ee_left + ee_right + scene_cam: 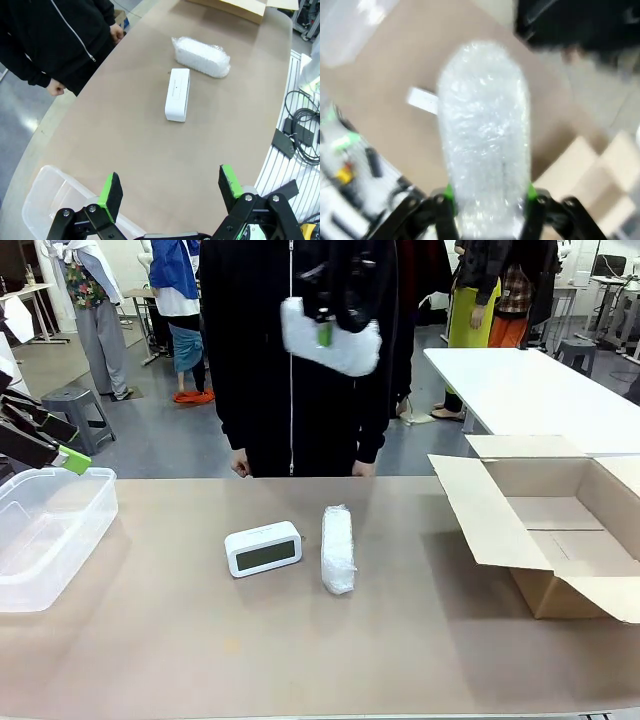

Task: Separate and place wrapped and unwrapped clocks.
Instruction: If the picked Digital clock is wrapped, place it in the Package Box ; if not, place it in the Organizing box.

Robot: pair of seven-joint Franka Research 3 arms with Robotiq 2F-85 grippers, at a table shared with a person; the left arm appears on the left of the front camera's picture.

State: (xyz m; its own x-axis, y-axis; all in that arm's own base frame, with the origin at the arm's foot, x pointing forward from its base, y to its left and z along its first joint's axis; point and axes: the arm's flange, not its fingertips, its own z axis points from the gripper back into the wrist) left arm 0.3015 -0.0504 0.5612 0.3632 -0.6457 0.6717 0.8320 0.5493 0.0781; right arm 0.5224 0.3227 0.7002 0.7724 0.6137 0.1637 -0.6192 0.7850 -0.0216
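Wrapped clock (485, 130) aloft in my right gripper (490, 196).
It is clamped tight; my left gripper (170, 187) stands agape; bare clock (263, 548) and second wrapped clock (338, 548) lie side by side on the table (150, 640).

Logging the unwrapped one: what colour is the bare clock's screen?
Dark grey-green. The bare clock faces the front view, where its screen shows best.

The counter (150, 660) is matt and smooth. The digital clock (263, 548) is smooth white plastic. The lying wrapped clock (338, 550) and the raised wrapped clock (485, 140) wear bubbly white foam wrap. The tub (50, 570) is clear glossy plastic, the box (500, 530) matt cardboard.
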